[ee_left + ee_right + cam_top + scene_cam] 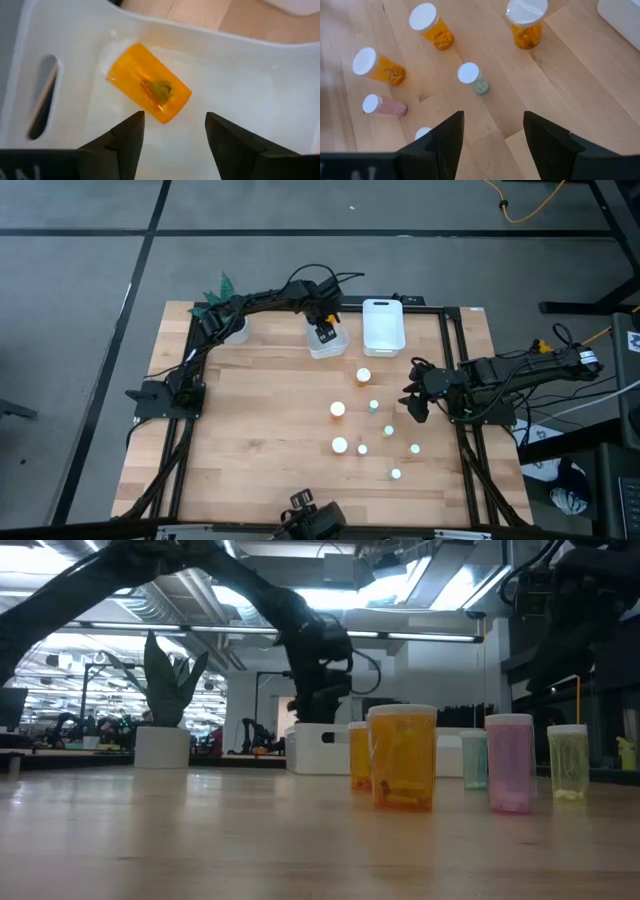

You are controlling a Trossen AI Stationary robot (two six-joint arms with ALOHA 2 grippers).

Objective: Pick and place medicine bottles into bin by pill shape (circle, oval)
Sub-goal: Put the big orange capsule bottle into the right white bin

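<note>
While the left gripper [170, 131] hung open over the bin [260, 85], we saw an orange bottle [148, 90] lying inside; the right gripper [490, 131] stood open.

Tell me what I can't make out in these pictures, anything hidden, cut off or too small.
- Pill shape: too small in the high view for the standing bottles; blurred in the low view.
- Orange bottle lying in the left bin: its cap end points away in the left wrist view.
- Left gripper: over the bin, its fingers too small in the high view.
- One pale bottle: partly hidden behind the right gripper in the right wrist view.
- Second bin: inside hidden in the low view.
</note>
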